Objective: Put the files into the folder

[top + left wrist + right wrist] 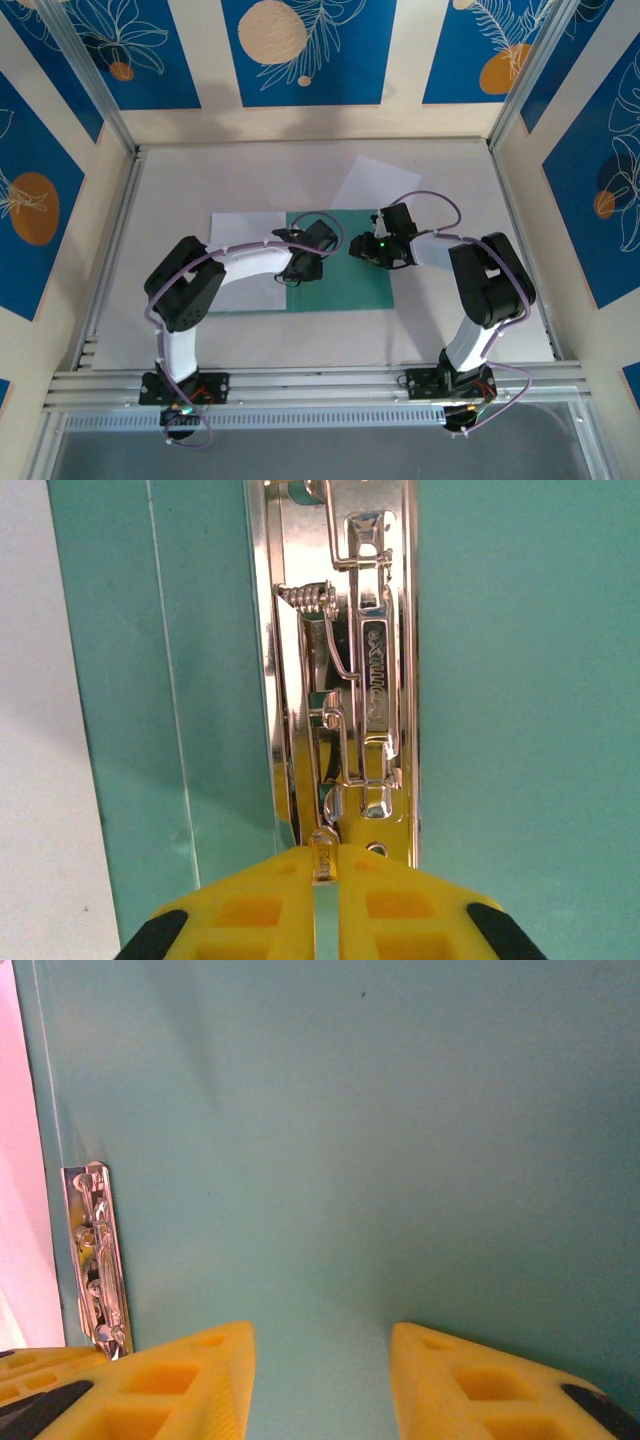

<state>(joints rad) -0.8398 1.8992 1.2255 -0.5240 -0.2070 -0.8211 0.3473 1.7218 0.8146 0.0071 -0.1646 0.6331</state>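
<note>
I read the left arm (235, 265) bent rightward over the counter (450, 325), left fingers (260, 905) pinched narrow on the metal clip (365, 680). Right arm (480, 270) is folded leftward, right fingers (180, 1380) apart and empty above the open folder (350, 290), mid-counter. Left file (240, 235) lies at its left side, far file (375, 185) at its far side.

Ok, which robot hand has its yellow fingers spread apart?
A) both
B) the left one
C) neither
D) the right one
D: the right gripper has a wide gap between its fingers above the folder, while the left gripper is pinched shut on the metal clip.
</note>
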